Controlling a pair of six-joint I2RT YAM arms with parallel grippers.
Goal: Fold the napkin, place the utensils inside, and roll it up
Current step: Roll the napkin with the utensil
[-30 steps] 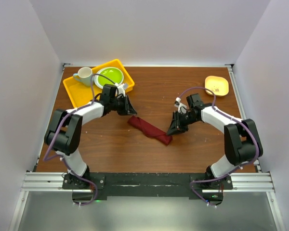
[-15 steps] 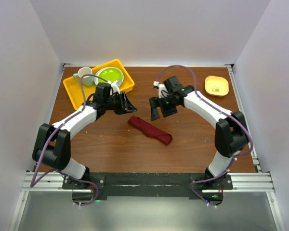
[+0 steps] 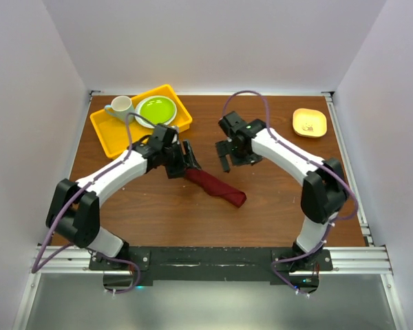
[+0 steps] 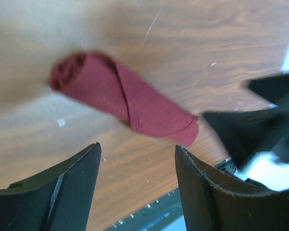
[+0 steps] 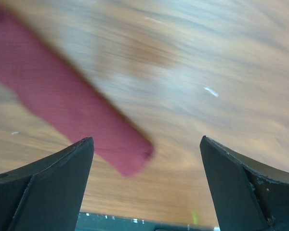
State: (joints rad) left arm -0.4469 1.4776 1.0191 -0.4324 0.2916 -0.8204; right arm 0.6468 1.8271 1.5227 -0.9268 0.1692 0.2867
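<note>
The dark red napkin lies rolled into a tight bundle slanting across the middle of the brown table. No utensils show in any view. My left gripper hovers open just over the roll's far left end. In the left wrist view the napkin lies beyond the left gripper, with nothing between the fingers. My right gripper hangs open, apart from the roll on its far side. The right wrist view shows the napkin blurred at the left, outside the wide-open right gripper.
A yellow tray at the back left holds a green plate and a pale mug. A small yellow dish sits at the back right. The right arm's gripper shows blurred at the right of the left wrist view.
Both grippers have opened. The right gripper left the roll's near right end and swung to the far side. The left gripper rose and moved toward the roll's far left end.
</note>
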